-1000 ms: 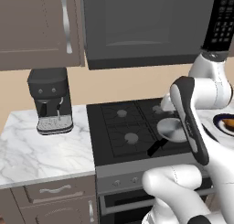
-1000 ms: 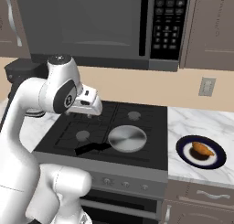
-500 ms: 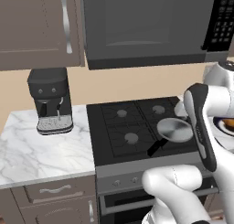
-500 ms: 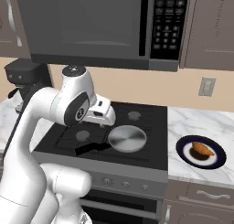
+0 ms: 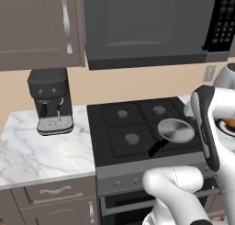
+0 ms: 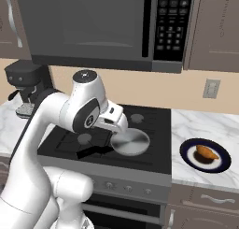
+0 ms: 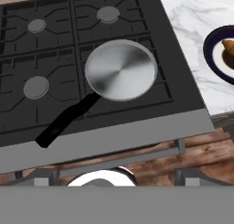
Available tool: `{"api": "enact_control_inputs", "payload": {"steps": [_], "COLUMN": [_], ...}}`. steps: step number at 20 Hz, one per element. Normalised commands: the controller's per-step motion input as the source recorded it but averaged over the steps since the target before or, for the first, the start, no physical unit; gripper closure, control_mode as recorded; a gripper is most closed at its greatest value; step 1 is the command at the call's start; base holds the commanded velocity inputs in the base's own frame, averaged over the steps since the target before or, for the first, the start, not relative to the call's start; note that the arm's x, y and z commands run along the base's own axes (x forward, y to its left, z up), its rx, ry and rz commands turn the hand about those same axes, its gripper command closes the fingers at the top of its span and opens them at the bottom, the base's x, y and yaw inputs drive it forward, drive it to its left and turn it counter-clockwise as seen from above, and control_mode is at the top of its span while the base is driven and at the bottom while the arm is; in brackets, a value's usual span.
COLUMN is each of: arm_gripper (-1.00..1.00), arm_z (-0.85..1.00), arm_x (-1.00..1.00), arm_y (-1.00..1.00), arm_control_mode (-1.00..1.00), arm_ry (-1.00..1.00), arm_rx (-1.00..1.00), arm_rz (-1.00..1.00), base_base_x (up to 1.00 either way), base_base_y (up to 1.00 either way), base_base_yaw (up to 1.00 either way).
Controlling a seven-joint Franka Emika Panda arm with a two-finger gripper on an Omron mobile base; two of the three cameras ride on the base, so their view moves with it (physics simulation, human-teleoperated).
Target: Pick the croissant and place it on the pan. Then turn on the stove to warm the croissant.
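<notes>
On the left stretch of white marble counter (image 5: 41,150) stands a black boxy coffee machine (image 5: 48,100), which has no part in the job. Next to it, moving rightward, lies the black four-burner gas stove (image 6: 154,130) with dark grates and silver burner caps; none of its burners shows a flame, and the grey front panel with its knobs (image 6: 116,186) looks untouched, so the warming step is not yet begun. Upon the front right burner sits the small round shiny silver-grey frying pan (image 7: 121,70), its straight black handle (image 7: 66,120) pointing toward the front edge of the stove. The pan is bare, with nothing lying in it.

Above the pan area, in the right base view, the white arm reaches across the cooktop and its pincer (image 6: 114,125) hovers with jaws spread wide, carrying nothing. The hand camera looks down over the pan and toward the counter on the right.

Farther right, on the marble counter (image 6: 200,125) beside the stove, rests a white round dark-blue-rimmed plate (image 6: 186,151), and on it lies the small golden-orange crescent-shaped croissant (image 6: 207,153), well apart from the pincer.

By this showing, nothing of the task is done: the croissant must be picked up, set in the pan, and a knob turned.
</notes>
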Motion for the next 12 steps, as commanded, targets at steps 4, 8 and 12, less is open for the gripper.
{"api": "enact_control_inputs", "payload": {"steps": [4, 8, 12], "arm_gripper": [-1.00, -1.00, -1.00], "arm_z": [0.00, 0.00, -0.01], "arm_x": [0.00, 0.00, 0.00], "arm_y": [-0.30, -0.37, -0.41], "arm_control_mode": [-1.00, -1.00, -1.00], "arm_ry": [0.00, 0.00, 0.00], "arm_rx": [0.00, 0.00, 0.00], "arm_rz": [-0.11, -0.10, -0.12], "base_base_x": [0.00, 0.00, 0.00], "base_base_y": [0.00, 0.00, 0.00], "base_base_yaw": [0.00, 0.00, 0.00]}}
